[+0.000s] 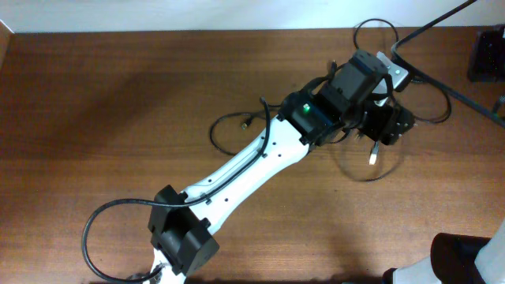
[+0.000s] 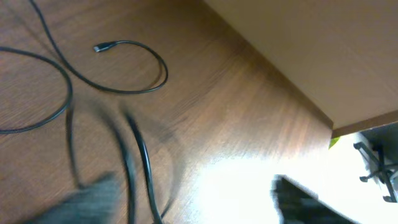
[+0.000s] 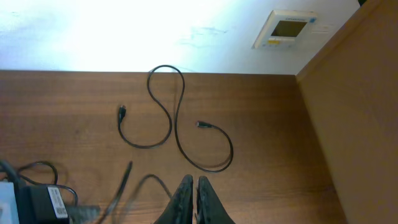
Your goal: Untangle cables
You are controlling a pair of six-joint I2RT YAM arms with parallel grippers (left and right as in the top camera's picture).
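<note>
Thin black cables lie in loose loops on the wooden table (image 1: 118,118). One loop (image 1: 223,120) lies left of my left gripper, another (image 1: 371,178) lies below it. A third loop (image 1: 375,24) lies at the far edge. My left gripper (image 1: 384,126) hangs over the tangle. In the left wrist view its blurred fingers (image 2: 199,202) stand wide apart with two cable strands (image 2: 144,174) between them, and a plug-ended loop (image 2: 163,68) lies beyond. In the right wrist view my right gripper (image 3: 193,186) is shut and empty, above the table near an S-shaped cable (image 3: 211,169).
My right gripper hangs at the far right edge. Thick black leads (image 1: 442,20) cross the top right corner. A wooden side panel (image 3: 354,124) borders the table, with a wall panel (image 3: 285,28) behind. A labelled black motor of my left arm shows at the lower left.
</note>
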